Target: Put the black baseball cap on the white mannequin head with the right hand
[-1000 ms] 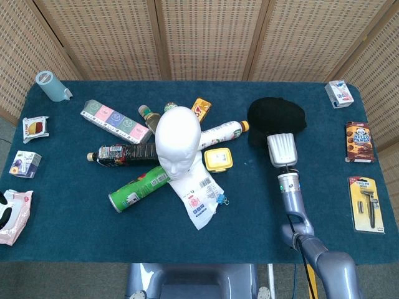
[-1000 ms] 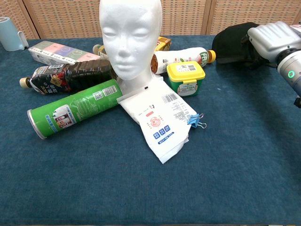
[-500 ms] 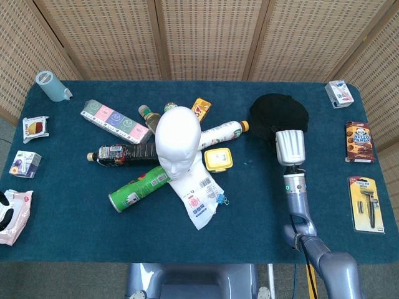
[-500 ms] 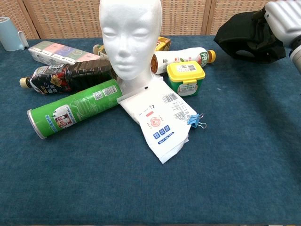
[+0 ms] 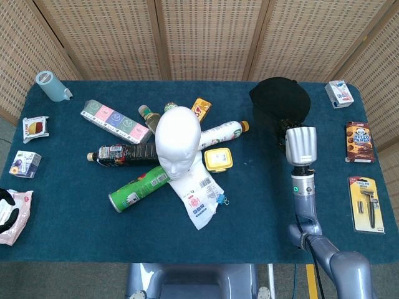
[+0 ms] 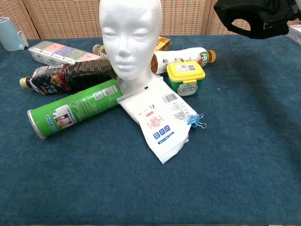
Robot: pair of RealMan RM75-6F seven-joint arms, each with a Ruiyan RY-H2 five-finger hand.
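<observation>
The white mannequin head (image 5: 177,138) stands upright in the middle of the table, its face (image 6: 129,37) turned toward me. My right hand (image 5: 300,144) grips the black baseball cap (image 5: 278,103) by its near edge. The cap hangs in the air to the right of the mannequin head, and the chest view shows it high at the top right (image 6: 254,16) with its opening turned toward the camera. A dark shape (image 5: 5,205) at the far left edge may be my left hand; its fingers are unclear.
Around the mannequin head lie a green can (image 5: 138,188), a dark bottle (image 5: 121,153), a white bottle (image 5: 221,132), a yellow tub (image 5: 218,159) and a white pouch (image 5: 198,194). Small packs line the table's left and right edges (image 5: 360,142).
My right hand has lifted the black cap off the table and carried it up and to the right. In the chest view the cap rose to the top edge.
</observation>
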